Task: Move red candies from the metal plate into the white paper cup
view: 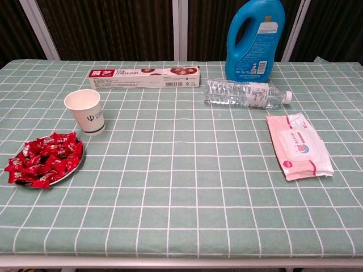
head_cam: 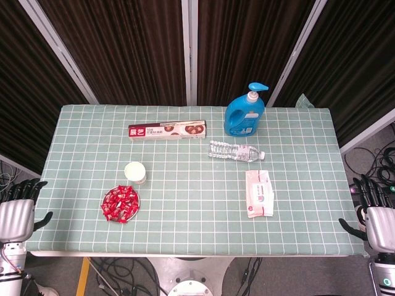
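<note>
A small metal plate (head_cam: 136,203) (view: 79,163) heaped with several red wrapped candies (head_cam: 120,203) (view: 45,160) sits near the table's front left. Just behind it stands the white paper cup (head_cam: 136,172) (view: 86,111), upright and empty as far as I can see. My left hand (head_cam: 17,209) hangs off the table's left edge, fingers spread, holding nothing. My right hand (head_cam: 375,209) hangs off the right edge, fingers apart and empty. Neither hand shows in the chest view. Both are far from the plate and cup.
A long baking paper box (head_cam: 166,130) (view: 144,77) lies at the back. A blue detergent bottle (head_cam: 245,112) (view: 255,39) stands back right, with a clear water bottle (head_cam: 236,152) (view: 245,93) lying in front of it. A pink wet-wipes pack (head_cam: 260,193) (view: 299,145) lies right.
</note>
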Motion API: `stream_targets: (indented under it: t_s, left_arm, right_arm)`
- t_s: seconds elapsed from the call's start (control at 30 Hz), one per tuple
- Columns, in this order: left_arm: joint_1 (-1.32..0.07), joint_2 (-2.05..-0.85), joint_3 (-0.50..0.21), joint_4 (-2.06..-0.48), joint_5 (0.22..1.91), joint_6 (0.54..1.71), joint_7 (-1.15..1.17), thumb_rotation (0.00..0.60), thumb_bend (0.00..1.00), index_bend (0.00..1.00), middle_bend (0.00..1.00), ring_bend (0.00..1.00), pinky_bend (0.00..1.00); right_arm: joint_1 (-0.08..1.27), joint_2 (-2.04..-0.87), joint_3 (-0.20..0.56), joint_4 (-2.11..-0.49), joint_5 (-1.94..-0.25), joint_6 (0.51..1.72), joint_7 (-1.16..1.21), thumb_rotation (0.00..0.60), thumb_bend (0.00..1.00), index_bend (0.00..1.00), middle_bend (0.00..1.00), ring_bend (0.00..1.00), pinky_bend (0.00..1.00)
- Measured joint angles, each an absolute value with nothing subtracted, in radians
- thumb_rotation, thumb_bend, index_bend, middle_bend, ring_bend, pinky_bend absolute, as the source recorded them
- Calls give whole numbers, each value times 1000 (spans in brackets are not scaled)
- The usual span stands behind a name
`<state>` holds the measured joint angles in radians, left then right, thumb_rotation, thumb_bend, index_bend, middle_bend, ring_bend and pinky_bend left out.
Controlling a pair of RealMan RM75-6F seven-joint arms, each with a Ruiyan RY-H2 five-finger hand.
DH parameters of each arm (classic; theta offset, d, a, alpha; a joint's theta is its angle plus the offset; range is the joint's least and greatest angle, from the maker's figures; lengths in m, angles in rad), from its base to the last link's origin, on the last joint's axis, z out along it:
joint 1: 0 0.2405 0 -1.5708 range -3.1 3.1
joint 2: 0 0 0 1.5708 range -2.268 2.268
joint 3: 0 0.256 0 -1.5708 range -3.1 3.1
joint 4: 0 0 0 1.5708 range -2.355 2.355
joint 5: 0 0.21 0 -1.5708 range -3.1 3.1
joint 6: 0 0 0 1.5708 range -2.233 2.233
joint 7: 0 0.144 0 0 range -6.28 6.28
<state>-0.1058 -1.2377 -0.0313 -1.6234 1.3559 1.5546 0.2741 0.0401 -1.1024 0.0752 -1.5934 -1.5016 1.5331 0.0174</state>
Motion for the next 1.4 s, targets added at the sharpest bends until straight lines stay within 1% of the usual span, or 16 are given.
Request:
stream_targets:
  t_s: [0.2, 0.27, 0.3, 0.33, 0.37, 0.43, 0.57, 0.6, 0.7, 0.73, 0.8, 0.87, 0.93, 1.23, 1.4]
  left_arm:
    - [-103, -1238, -36, -1636, 1354, 1539, 280, 600, 206, 269, 266, 171, 193]
    - [-106, -1236, -35, -1639, 1360, 1530, 281, 600, 206, 284, 269, 192, 265]
    - [-109, -1234, -34, -1642, 1365, 1524, 281, 600, 206, 306, 276, 219, 335]
    - [-113, -1232, -33, -1645, 1375, 1518, 278, 600, 205, 329, 285, 262, 412]
    - [-117, -1232, -32, -1645, 1386, 1514, 275, 600, 205, 342, 292, 301, 464]
    - [-133, -1232, -32, -1642, 1417, 1499, 267, 600, 205, 354, 314, 428, 594]
    - [-183, -1242, -33, -1616, 1463, 1439, 258, 600, 204, 385, 385, 568, 741]
    - [-197, -1245, -33, -1607, 1472, 1420, 258, 600, 204, 389, 398, 620, 799]
    - [-245, -1261, -32, -1570, 1494, 1346, 259, 600, 195, 366, 400, 733, 917]
    - [-262, -1267, -30, -1559, 1496, 1311, 264, 600, 188, 353, 400, 758, 939]
    - [-288, -1276, -26, -1545, 1495, 1255, 277, 600, 174, 336, 400, 780, 959]
    - [-320, -1295, -18, -1527, 1492, 1186, 301, 600, 169, 331, 400, 782, 962]
    - [-336, -1318, -9, -1508, 1493, 1160, 316, 600, 169, 331, 400, 782, 962]
    - [-354, -1404, 31, -1406, 1513, 1134, 360, 600, 169, 331, 400, 774, 942]
    - [-362, -1427, 36, -1368, 1506, 1116, 355, 600, 169, 348, 402, 773, 943]
  right_arm:
    - [44, -1098, 78, -1597, -1497, 1525, 18, 600, 80, 0, 0, 0, 164]
    - [46, -1097, 80, -1596, -1498, 1524, 20, 600, 80, 0, 0, 0, 164]
    - [47, -1097, 80, -1596, -1499, 1523, 20, 600, 80, 0, 0, 0, 164]
    - [49, -1098, 81, -1595, -1500, 1522, 20, 600, 80, 0, 0, 0, 164]
    - [51, -1098, 81, -1595, -1502, 1520, 19, 600, 80, 0, 0, 0, 164]
    - [54, -1099, 81, -1594, -1502, 1516, 19, 600, 80, 0, 0, 0, 164]
    - [62, -1096, 84, -1596, -1505, 1509, 16, 600, 79, 0, 0, 0, 164]
    - [63, -1095, 84, -1597, -1506, 1508, 16, 600, 79, 0, 0, 0, 164]
    - [63, -1093, 85, -1600, -1504, 1507, 16, 600, 79, 0, 0, 0, 164]
    - [63, -1093, 85, -1601, -1502, 1506, 15, 600, 79, 0, 0, 0, 164]
    - [62, -1093, 85, -1601, -1497, 1505, 14, 600, 80, 0, 0, 0, 164]
    - [61, -1093, 85, -1603, -1492, 1505, 11, 600, 80, 0, 0, 0, 164]
    - [60, -1092, 85, -1605, -1489, 1504, 8, 600, 80, 0, 0, 0, 164]
    - [66, -1090, 87, -1613, -1483, 1494, -4, 600, 80, 0, 0, 0, 171]
    - [65, -1092, 87, -1610, -1475, 1489, -5, 600, 79, 0, 0, 0, 173]
